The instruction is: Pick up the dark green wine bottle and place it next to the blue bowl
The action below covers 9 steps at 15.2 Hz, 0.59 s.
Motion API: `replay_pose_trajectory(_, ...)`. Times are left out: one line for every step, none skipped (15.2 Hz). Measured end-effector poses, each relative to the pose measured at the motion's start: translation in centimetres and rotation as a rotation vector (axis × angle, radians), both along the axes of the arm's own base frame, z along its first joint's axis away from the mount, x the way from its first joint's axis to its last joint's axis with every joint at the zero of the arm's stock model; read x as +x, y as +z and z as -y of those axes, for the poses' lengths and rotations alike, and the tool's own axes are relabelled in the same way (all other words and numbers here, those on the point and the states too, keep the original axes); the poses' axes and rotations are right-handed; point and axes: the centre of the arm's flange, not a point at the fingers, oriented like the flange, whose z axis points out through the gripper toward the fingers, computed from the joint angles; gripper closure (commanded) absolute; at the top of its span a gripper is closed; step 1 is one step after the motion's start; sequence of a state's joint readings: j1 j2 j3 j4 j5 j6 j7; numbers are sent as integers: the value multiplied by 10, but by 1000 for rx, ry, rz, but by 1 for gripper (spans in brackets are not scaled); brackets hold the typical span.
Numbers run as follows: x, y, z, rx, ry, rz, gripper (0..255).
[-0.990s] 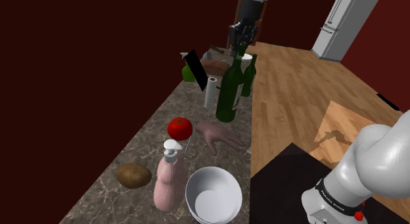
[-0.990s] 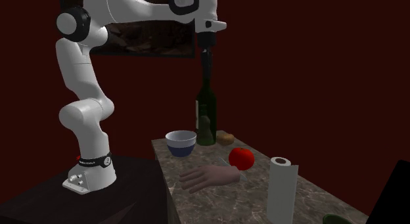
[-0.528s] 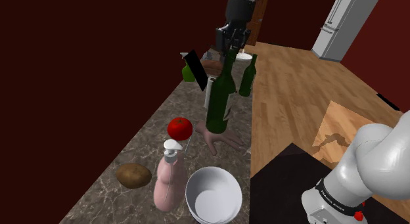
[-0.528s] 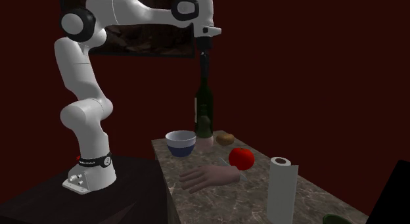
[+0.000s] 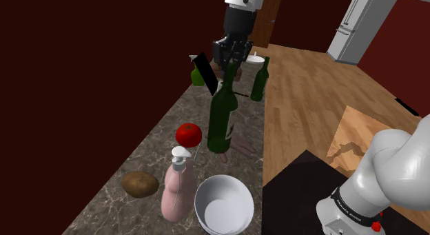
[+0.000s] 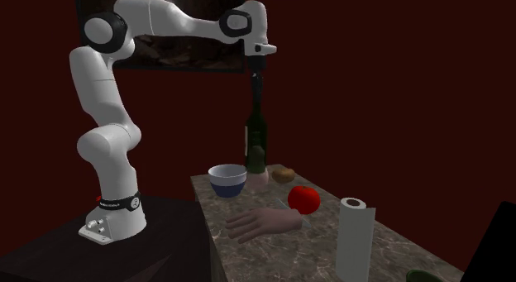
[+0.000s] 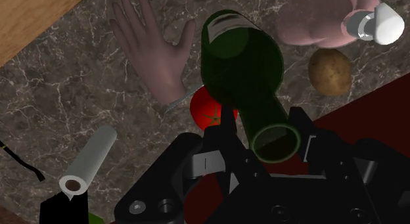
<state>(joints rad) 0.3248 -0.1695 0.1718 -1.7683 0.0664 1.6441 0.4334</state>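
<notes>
One dark marbled counter, white arm reaching over it. Gripper clamped on neck of dark green wine bottle. Bottle hangs slightly tilted, base over flesh-coloured hand model, just right of tomato in shoulder view. Blue bowl at counter's near end, apart from bottle. Pink pump dispenser just left of bowl, potato further left.

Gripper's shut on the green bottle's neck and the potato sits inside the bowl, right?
Not quite: the potato lies on the counter outside the bowl, beside the pink soap bottle, as the shoulder view shows. The gripper is indeed shut on the green bottle's neck.
</notes>
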Motion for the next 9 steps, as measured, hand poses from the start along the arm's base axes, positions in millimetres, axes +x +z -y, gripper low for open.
replay_pose_trajectory(0,-6,0,0,0,0,255)
replay_pose_trajectory(-1,-11,-1,0,0,0,255)
replay_pose_trajectory(-1,-16,-2,0,0,0,255)
replay_pose_trajectory(-1,-21,-1,0,0,0,255)
replay_pose_trajectory(-2,-27,0,0,0,0,255)
replay_pose_trajectory(-1,-33,0,0,0,0,255)
replay_pose_trajectory(0,-38,0,0,0,0,255)
replay_pose_trajectory(-1,-43,0,0,0,0,255)
replay_pose_trajectory(-1,-48,0,0,0,0,255)
